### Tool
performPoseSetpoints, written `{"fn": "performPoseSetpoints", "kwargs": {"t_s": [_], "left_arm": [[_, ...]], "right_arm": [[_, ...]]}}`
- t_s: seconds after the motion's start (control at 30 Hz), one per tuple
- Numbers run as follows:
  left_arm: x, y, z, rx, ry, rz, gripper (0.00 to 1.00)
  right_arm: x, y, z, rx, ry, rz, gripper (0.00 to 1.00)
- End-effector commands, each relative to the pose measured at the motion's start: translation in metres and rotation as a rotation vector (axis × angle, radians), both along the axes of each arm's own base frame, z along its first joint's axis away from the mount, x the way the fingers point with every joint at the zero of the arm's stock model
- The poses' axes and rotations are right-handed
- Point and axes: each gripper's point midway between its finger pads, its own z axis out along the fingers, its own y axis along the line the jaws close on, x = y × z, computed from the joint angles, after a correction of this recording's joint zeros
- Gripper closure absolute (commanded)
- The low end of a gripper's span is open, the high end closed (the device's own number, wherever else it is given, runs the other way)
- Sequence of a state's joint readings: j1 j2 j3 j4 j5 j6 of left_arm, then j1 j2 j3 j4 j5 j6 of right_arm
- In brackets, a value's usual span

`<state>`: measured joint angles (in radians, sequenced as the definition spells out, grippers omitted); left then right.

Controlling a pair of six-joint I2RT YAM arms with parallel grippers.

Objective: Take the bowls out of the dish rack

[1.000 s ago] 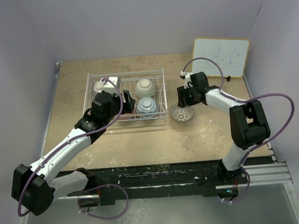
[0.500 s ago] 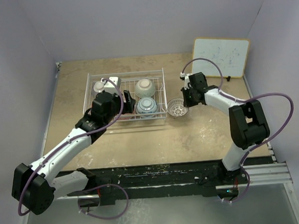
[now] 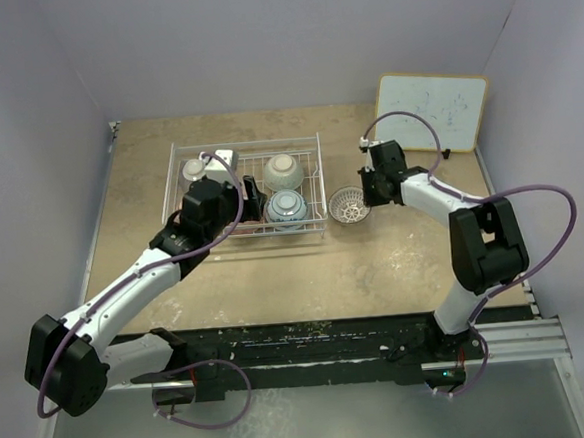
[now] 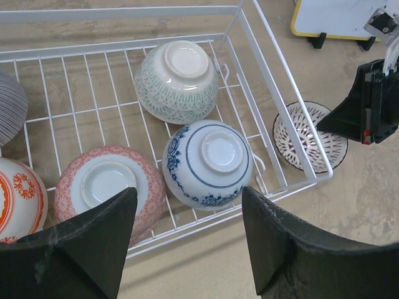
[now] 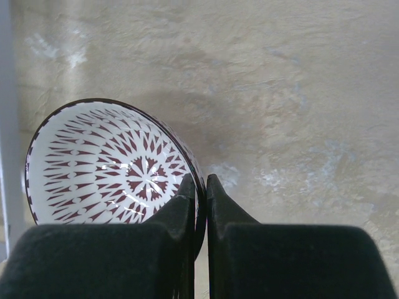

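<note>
The white wire dish rack holds several bowls upside down: green-patterned, blue-and-white, pink, orange-and-white. My left gripper hangs open above the rack's near edge, over the blue-and-white and pink bowls, holding nothing. Just right of the rack, a white bowl with a dark red pattern sits open side up. My right gripper is shut on its rim, one finger inside and one outside.
A whiteboard with an orange frame leans at the back right. A grey striped bowl sits at the rack's left end. Bare tan table lies in front of the rack and under the right arm.
My right gripper has shut on the patterned bowl's rim, and the bowl has moved back and slightly left, close to the rack's right side. The left arm has barely moved.
</note>
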<state>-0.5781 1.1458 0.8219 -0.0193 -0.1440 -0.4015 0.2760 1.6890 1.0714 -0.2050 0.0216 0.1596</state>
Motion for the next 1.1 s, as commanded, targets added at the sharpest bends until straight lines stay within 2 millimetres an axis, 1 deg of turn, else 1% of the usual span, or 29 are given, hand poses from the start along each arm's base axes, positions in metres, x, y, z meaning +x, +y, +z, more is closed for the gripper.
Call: {"fn": "performPoseSetpoints", "kwargs": {"t_s": [0.0,0.1,0.17,0.23,0.3,0.37,0.47,0.5,0.53,0.63,0.7,0.73,0.8,0.93,1.0,1.07], "left_arm": [[0.007,-0.006,0.018,-0.054,-0.053,-0.007,0.29],[0.008,-0.008,0.019,-0.07,-0.055,-0.009,0.29],[0.008,-0.012,0.015,-0.084,-0.044,-0.017,0.29],[0.008,-0.016,0.009,-0.099,-0.034,-0.028,0.29],[0.008,-0.018,0.005,-0.104,-0.026,-0.036,0.29],[0.008,-0.019,0.004,-0.1,-0.025,-0.036,0.29],[0.01,-0.018,0.005,-0.094,-0.029,-0.032,0.29],[0.011,-0.018,0.005,-0.092,-0.028,-0.031,0.28],[0.011,-0.018,0.004,-0.093,-0.027,-0.031,0.28],[0.011,-0.018,0.002,-0.093,-0.025,-0.031,0.28],[0.011,-0.019,0.002,-0.09,-0.03,-0.036,0.28],[0.011,-0.019,0.002,-0.088,-0.033,-0.036,0.28],[0.013,-0.019,0.003,-0.084,-0.041,-0.037,0.28],[0.018,-0.021,0.001,-0.074,-0.055,-0.04,0.27],[0.022,-0.023,0.0,-0.066,-0.066,-0.042,0.25],[0.028,-0.023,0.001,-0.049,-0.089,-0.039,0.21]], "right_arm": [[0.019,-0.029,0.024,0.032,-0.102,-0.171,1.0],[0.023,-0.047,0.035,0.051,-0.148,-0.253,1.0],[0.026,-0.059,0.044,0.064,-0.186,-0.313,1.0],[0.018,-0.072,0.038,0.063,-0.182,-0.364,1.0],[0.017,-0.083,0.039,0.069,-0.199,-0.408,1.0],[0.016,-0.086,0.04,0.073,-0.208,-0.421,0.95],[0.016,-0.087,0.036,0.074,-0.203,-0.43,0.92],[0.017,-0.087,0.035,0.075,-0.201,-0.431,0.89],[0.017,-0.087,0.034,0.076,-0.197,-0.43,0.85],[0.017,-0.086,0.036,0.079,-0.2,-0.43,0.64],[0.017,-0.087,0.042,0.079,-0.217,-0.433,0.54],[0.017,-0.088,0.045,0.079,-0.226,-0.435,0.51],[0.016,-0.089,0.051,0.078,-0.238,-0.436,0.46],[0.012,-0.092,0.061,0.065,-0.253,-0.442,0.39],[0.01,-0.096,0.068,0.052,-0.262,-0.451,0.37],[0.008,-0.099,0.077,0.042,-0.282,-0.458,0.37]]}}
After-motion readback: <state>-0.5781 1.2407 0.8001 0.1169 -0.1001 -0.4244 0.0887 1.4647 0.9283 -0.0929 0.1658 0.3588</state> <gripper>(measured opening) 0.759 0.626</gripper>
